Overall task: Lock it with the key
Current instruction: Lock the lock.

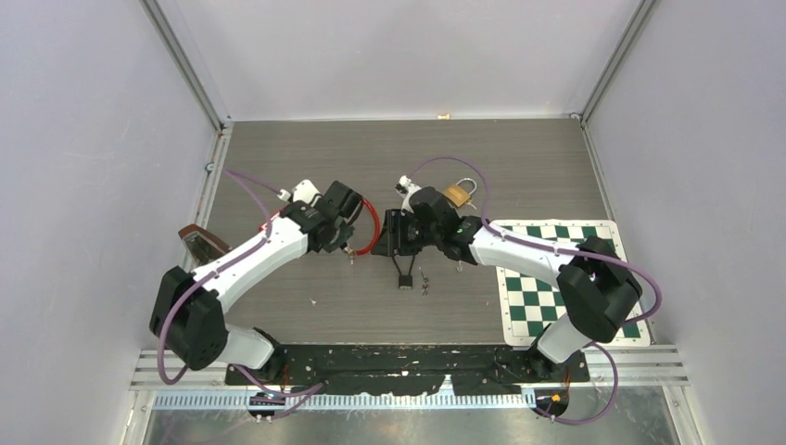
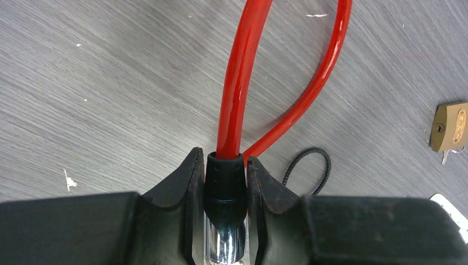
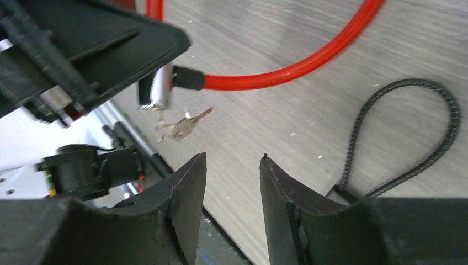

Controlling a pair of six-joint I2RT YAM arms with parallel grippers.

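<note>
My left gripper (image 2: 223,159) is shut on the black collar and chrome barrel of the red cable lock (image 2: 237,83), held well above the table. Seen from the right wrist, a small bunch of keys (image 3: 185,126) hangs from the underside of that chrome barrel (image 3: 154,94), with one key apparently in the keyhole. My right gripper (image 3: 232,161) stands open a short way from the keys, pointing at them, with nothing between its fingers. From above, the left gripper (image 1: 345,234) and right gripper (image 1: 394,232) face each other across the red loop (image 1: 373,227).
A black cable lock (image 1: 405,273) lies on the table below the right gripper, with loose keys (image 1: 424,281) beside it. A brass padlock (image 1: 456,195) sits behind the right arm. A green chessboard mat (image 1: 556,278) lies at the right and a brown object (image 1: 199,243) at the left edge.
</note>
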